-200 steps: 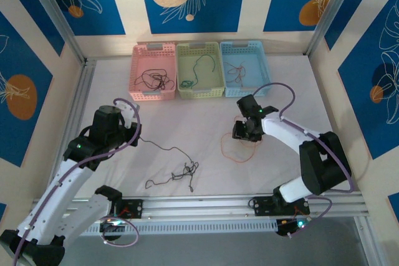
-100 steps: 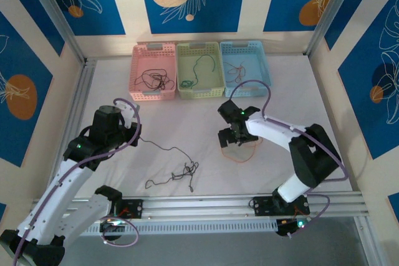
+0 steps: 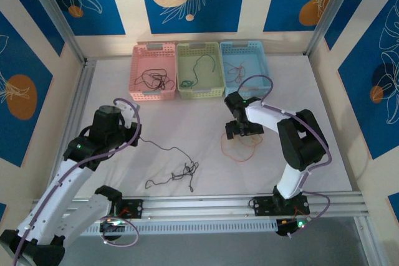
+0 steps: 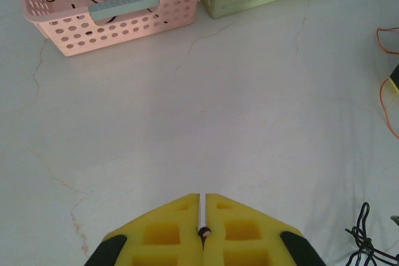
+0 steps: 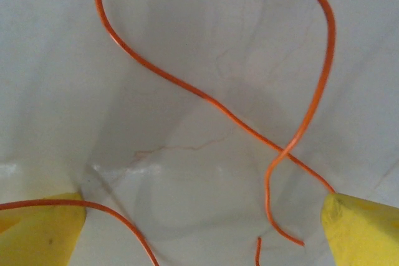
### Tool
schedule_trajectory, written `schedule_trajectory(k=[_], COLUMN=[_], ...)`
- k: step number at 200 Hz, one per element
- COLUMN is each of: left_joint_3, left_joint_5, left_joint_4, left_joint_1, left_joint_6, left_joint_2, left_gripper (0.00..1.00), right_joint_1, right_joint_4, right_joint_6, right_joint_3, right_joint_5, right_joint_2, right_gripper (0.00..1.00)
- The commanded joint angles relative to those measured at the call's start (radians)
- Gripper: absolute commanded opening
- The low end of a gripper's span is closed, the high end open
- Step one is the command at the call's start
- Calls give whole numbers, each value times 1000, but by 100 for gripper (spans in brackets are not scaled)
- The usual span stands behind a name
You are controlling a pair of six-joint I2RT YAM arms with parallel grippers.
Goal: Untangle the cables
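**Black tangle near, orange loop under a spread hand, baskets far**

At 6 o'clock on the table (image 3: pixel 187 123), a black tangle (image 3: pixel 186 171) is seen, from which one black strand (image 3: pixel 163 146) is drawn toward 9 o'clock. There the left hand (image 4: pixel 202 199) is pressed together, apparently pinching that strand, though little of it can be made out between the pads. Toward 3 o'clock, the right hand (image 3: pixel 240 130) is held spread over the orange cable (image 5: pixel 212 101), nothing being gripped. At 12 o'clock, thin wires (image 3: pixel 154 79) are kept in the pink basket (image 3: pixel 153 97), green basket (image 3: pixel 199 95) and blue basket (image 3: pixel 246 93). The cables are judged light, limp and springy, best taken on a single strand outside the knot. The knot's crossings cannot be resolved, and the orange loop is cut off at the wrist view's edges.
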Motion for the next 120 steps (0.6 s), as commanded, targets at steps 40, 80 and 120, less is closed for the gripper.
schedule_trajectory(k=[40,80,120], left_joint_3=[-8,-8,-8], left_joint_5=[18,16,16], left_joint_4=[21,21,21], left_joint_1=[13,12,13], left_joint_6=[-14,-13,-14], left_joint_2=[-1,-2,-4], left_gripper=[0,0,0], right_joint_1=[-60,-64,-55], right_joint_4=[50,58,63], right_joint_6=[-38,-40,-31], right_joint_3=[48,40,38], right_joint_5=[-186,-256,-270], right_joint_2=[69,55,0], right_gripper=[75,38,5])
